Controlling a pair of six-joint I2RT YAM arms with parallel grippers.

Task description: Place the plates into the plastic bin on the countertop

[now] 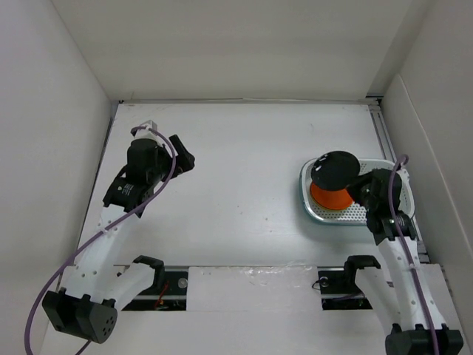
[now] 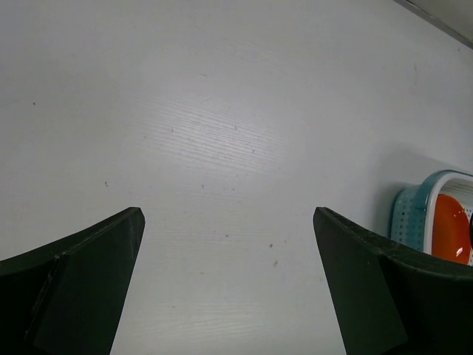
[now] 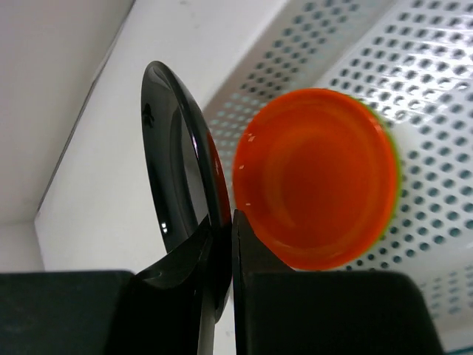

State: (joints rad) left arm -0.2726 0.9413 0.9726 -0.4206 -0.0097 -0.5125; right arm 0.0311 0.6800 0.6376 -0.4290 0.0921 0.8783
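The black plate (image 3: 174,185) is held roughly flat, somewhat tilted, with the right claw (image 3: 224,237) clenching its rim between both fingers. It is hanging over the bin (image 1: 304,198), just beside and above an orange plate (image 3: 318,177) that is lying flat inside. A thin green edge (image 3: 400,185) is showing under the orange plate's side, and what lies beneath it is hidden. The bin is sitting on the right side of the table (image 1: 244,192), near the wall (image 1: 436,111). Well apart on the left, the left claw (image 2: 228,214) is hovering over the table, released, its jaws spread wide.
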